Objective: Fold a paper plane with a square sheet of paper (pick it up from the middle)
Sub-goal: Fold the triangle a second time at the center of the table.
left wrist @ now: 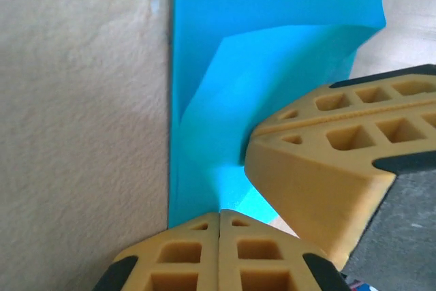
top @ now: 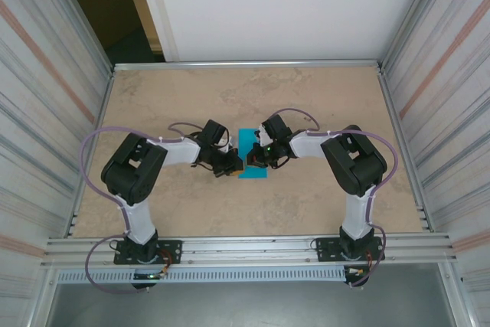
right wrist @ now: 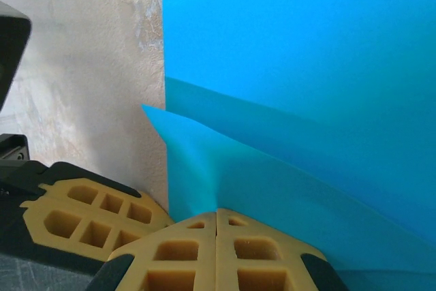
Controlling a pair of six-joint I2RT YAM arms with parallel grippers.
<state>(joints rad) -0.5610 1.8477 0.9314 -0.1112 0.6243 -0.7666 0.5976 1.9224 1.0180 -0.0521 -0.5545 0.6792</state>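
The square sheet of paper (top: 249, 143) is bright turquoise and lies in the middle of the table, partly folded, with creases across it. My left gripper (top: 234, 165) and right gripper (top: 257, 158) meet tip to tip at its near edge. In the left wrist view the left gripper (left wrist: 219, 212) is shut, and a raised fold of the sheet (left wrist: 259, 52) runs into its tips. The right gripper's fingers (left wrist: 320, 168) sit just beside it. In the right wrist view the right gripper (right wrist: 216, 210) is shut on a pulled-up ridge of the sheet (right wrist: 306, 66), with the left gripper's fingers (right wrist: 88, 212) at the lower left.
The tan table (top: 191, 97) is boxed in by corrugated metal walls on the left (top: 46, 112) and right (top: 444, 112). A white panel (top: 291, 5) closes the back. A metal rail (top: 245, 249) runs along the near edge by the arm bases.
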